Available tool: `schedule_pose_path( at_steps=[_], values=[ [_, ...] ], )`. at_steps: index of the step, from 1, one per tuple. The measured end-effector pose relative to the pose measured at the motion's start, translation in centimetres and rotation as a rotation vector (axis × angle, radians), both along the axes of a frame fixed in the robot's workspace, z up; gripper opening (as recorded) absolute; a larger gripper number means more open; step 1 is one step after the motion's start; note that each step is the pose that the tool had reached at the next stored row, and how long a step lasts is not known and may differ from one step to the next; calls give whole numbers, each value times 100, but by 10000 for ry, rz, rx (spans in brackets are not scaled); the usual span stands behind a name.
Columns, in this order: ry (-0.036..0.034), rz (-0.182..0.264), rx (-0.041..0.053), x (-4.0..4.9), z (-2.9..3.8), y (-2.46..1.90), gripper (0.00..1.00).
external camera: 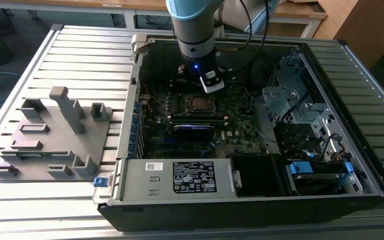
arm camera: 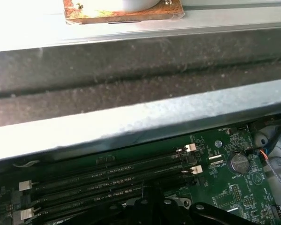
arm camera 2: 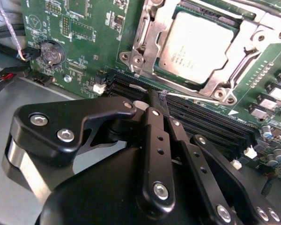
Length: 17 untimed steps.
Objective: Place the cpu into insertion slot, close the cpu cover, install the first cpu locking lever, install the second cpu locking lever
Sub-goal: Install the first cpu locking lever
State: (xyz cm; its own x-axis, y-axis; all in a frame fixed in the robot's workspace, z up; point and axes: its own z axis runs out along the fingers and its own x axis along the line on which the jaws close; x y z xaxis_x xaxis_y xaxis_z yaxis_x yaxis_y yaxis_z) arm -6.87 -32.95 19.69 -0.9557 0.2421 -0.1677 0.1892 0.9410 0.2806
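Your second wrist view's edge cuts off the cpu cover (arm camera 2: 152,40). In the exterior view, the arm (external camera: 195,35) hides the circuit board (external camera: 235,120) at twelve o'clock of the cpu (external camera: 199,103).

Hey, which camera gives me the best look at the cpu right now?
The second wrist view: the cpu is close up, its grey metal top framed by the cpu cover. The exterior view shows the cpu small, in the middle of the green board.

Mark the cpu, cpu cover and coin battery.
cpu (arm camera 2: 199,44): second wrist view, middle of metal top.
cpu cover (arm camera 2: 154,41): second wrist view, frame bar beside cpu.
coin battery (arm camera 2: 52,52): second wrist view, its face.
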Motion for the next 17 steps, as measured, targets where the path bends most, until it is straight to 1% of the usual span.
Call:
schedule_pose_path(
  at_steps=[11,17],
  values=[
    [-106,-1,-2,0,-46,10,10],
    [-114,-1,-17,0,-49,12,10]
  ],
)
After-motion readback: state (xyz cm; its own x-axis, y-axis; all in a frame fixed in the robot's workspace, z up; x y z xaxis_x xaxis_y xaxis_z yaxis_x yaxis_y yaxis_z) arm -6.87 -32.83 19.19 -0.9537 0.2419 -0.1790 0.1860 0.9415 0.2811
